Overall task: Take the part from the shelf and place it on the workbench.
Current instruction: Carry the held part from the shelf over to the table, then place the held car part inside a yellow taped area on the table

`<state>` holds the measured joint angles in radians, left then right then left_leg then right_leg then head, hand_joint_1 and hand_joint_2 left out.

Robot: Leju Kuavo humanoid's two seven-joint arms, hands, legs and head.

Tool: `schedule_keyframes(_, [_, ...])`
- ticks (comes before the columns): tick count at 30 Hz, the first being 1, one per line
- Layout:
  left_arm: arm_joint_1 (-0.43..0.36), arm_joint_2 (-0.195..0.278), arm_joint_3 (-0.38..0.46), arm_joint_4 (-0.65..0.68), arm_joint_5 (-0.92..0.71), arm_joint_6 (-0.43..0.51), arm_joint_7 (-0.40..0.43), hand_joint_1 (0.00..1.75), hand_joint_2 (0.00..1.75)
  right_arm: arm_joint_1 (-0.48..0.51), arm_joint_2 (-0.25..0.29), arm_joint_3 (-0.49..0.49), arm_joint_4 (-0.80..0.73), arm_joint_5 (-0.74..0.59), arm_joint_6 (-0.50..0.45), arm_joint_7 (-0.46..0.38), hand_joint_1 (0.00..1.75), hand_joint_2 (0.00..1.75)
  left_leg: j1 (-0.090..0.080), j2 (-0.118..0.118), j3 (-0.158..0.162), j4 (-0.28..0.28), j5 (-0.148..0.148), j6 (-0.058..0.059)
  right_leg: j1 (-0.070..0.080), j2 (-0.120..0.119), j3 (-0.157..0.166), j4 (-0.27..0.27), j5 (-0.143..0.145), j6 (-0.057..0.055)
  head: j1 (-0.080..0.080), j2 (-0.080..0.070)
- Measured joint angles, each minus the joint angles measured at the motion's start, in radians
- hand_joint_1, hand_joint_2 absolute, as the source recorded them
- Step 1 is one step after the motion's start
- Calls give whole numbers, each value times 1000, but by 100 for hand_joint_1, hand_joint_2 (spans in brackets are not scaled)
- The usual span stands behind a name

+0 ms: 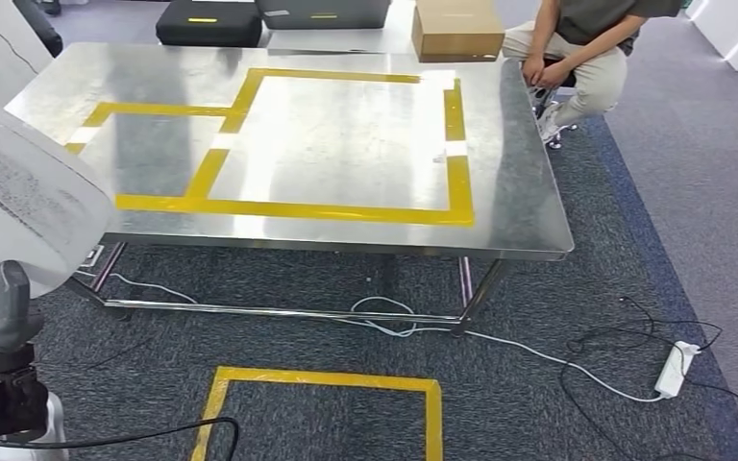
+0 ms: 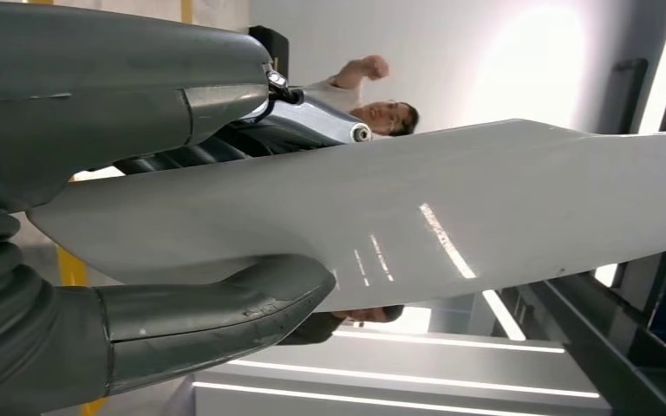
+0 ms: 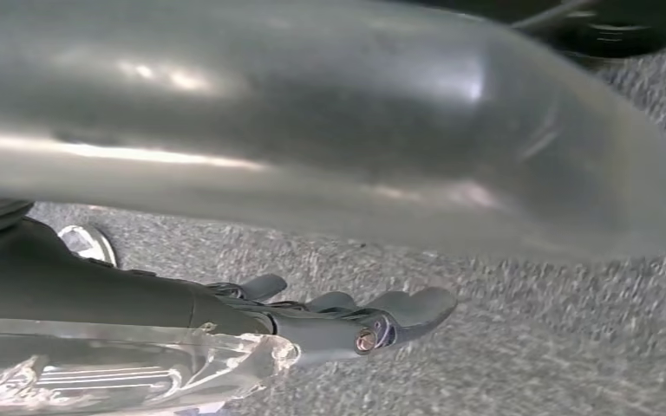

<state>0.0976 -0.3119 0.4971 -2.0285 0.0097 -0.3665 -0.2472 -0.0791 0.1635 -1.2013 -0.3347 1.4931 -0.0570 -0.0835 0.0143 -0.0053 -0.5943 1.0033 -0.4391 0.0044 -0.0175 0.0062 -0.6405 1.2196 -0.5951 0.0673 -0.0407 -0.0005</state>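
My left hand (image 2: 139, 251) clamps the grey part (image 2: 451, 225), workbench (image 1: 528, 206) at twelve o'clock; my right hand (image 3: 347, 316) hangs, fingers extended, holding nothing.

The brushed-steel bench (image 1: 519, 182) was reflective, marked with glossy yellow tape (image 1: 456, 182). The pale grey curved plastic part (image 2: 486, 217) had a smooth satin sheen. The dark grey carpet floor (image 1: 538, 403) looked rough; the brown cardboard box (image 1: 456, 29) was matt.
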Motion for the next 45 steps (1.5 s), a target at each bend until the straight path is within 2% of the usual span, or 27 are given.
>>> schedule_keyframes(1, [0,0,0,0,0,0,0,175,175,1,0,0,0,0,0,0,0,0,-3,-1,3,0,-3,4,1,0,-36,59,-17,-1,1,0])
schedule_keyframes(2, [0,0,0,0,0,0,0,175,175,2,0,0,0,0,0,0,0,0,-6,-2,7,0,-7,6,2,0,-58,86,-15,-3,1,0])
schedule_keyframes(3, [0,0,0,0,0,0,0,175,175,3,0,0,0,0,0,0,0,0,-9,-4,13,0,-11,8,4,0,-60,73,9,-7,1,0])
schedule_keyframes(5, [0,0,0,0,2,0,0,175,175,4,0,0,0,0,0,-1,0,0,-12,-8,27,0,-20,6,11,0,-14,-50,92,-21,2,0])
schedule_keyframes(7, [0,0,0,0,4,0,-1,175,175,2,0,0,0,0,0,-1,0,0,-16,-9,37,1,-30,0,18,0,35,-162,141,-32,1,0])
schedule_keyframes(9, [0,0,0,0,4,-1,-1,175,175,1,-1,0,0,0,-1,-1,0,0,-17,-9,40,-1,-34,-10,22,1,47,-187,142,-39,0,0])
schedule_keyframes(12, [-1,1,0,0,4,-1,-2,175,175,1,0,0,0,0,-1,-1,0,0,-16,-8,38,10,-48,-27,16,1,59,-202,147,-53,-2,0])
schedule_keyframes(14, [-1,2,0,0,5,-1,-2,175,175,-1,0,0,0,1,-2,-1,0,0,-13,-7,-4,94,-92,-38,11,0,68,-212,148,-60,-7,0])
schedule_keyframes(16, [-1,2,1,0,6,-1,-2,175,175,-2,0,0,0,1,-2,-1,0,0,-8,-6,-79,220,-138,-47,9,0,71,-214,145,-63,-10,0])
schedule_keyframes(17, [-1,2,1,0,6,0,-2,175,175,-1,0,0,0,1,-1,-1,0,0,-5,-6,-105,256,-139,-51,8,0,73,-214,142,-62,-10,0])
schedule_keyframes(18, [-1,2,1,0,6,0,-2,175,175,0,0,0,0,2,-1,-1,0,0,-3,-6,-114,257,-121,-54,6,0,77,-214,139,-60,-10,0])
schedule_keyframes(19, [-1,2,1,0,6,0,-2,175,175,1,0,0,0,2,-1,-1,0,0,-1,-6,-103,221,-86,-56,4,1,82,-214,135,-57,-10,0])
schedule_keyframes(21, [-1,2,1,0,6,0,-2,175,175,1,0,0,0,3,0,-1,0,0,4,-1,-44,93,-11,-63,2,3,93,-211,124,-45,-12,0])
schedule_keyframes(23, [-1,2,1,1,6,0,-2,175,175,0,-1,0,-1,3,-1,-1,0,0,6,0,-4,8,11,-54,4,5,97,-210,113,-31,-14,0])
schedule_keyframes(25, [-1,2,1,1,6,0,-2,175,175,0,-1,0,-1,3,-1,-1,0,0,3,-3,2,-5,1,-33,5,4,99,-216,108,-20,-13,0])
schedule_keyframes(27, [-1,1,1,1,6,-1,-2,175,175,-1,-1,0,-1,4,-1,-1,0,0,4,-4,7,-7,-2,-18,3,2,100,-206,97,-10,-10,0])
schedule_keyframes(29, [-1,0,0,1,6,-1,-2,175,175,-2,-1,0,-1,4,-1,-2,0,0,4,-3,15,-9,-6,-5,3,1,58,-117,53,-4,-4,0])
schedule_keyframes(31, [-1,0,0,1,4,-1,-2,175,175,-1,0,0,-1,4,0,-3,0,0,0,-3,20,-9,-13,3,4,0,-23,27,-2,-4,-1,0])
schedule_keyframes(32, [-1,0,0,1,4,-1,-2,175,175,1,0,0,-1,4,0,-3,0,0,-3,-4,24,-8,-16,6,4,0,-56,75,-9,-5,-1,0])
schedule_keyframes(33, [-1,0,0,1,3,-1,-2,175,175,2,0,0,-1,5,0,-3,0,0,-5,-5,30,-8,-21,7,5,0,-70,84,5,-8,-1,0])
schedule_keyframes(34, [-1,0,0,1,2,-1,-2,175,175,3,0,0,-1,5,0,-3,0,0,-6,-7,38,-8,-26,7,7,1,-65,52,39,-13,-1,0])
schedule_keyframes(36, [-1,0,0,1,3,-1,-2,175,175,3,0,0,-1,5,0,-3,0,0,-8,-9,56,-8,-39,2,12,1,-13,-83,124,-23,-1,0])
schedule_keyframes(37, [-1,0,0,1,3,-1,-2,175,175,3,0,-1,-1,5,0,-4,0,0,-9,-9,62,-8,-45,-2,14,2,14,-141,149,-27,-1,0])
schedule_keyframes(39, [-2,0,0,1,2,-2,-2,175,175,1,0,-1,-1,5,0,-4,0,0,-11,-10,68,-11,-53,-11,18,3,37,-189,158,-33,-1,0])
schedule_keyframes(42, [-2,1,-1,1,2,-2,-2,175,175,1,1,-1,-2,5,0,-4,0,0,-11,-8,71,-11,-61,-27,15,3,44,-201,155,-47,-3,0])
schedule_keyframes(43, [-2,2,-1,1,2,-2,-2,175,175,1,1,-1,-2,5,0,-4,0,0,-11,-7,61,13,-75,-32,12,3,50,-205,154,-52,-5,0])
schedule_keyframes(45, [-2,2,-1,1,2,-2,-2,175,175,0,1,-1,-2,5,0,-4,0,0,-10,-5,0,126,-126,-39,10,2,58,-209,149,-59,-9,0])
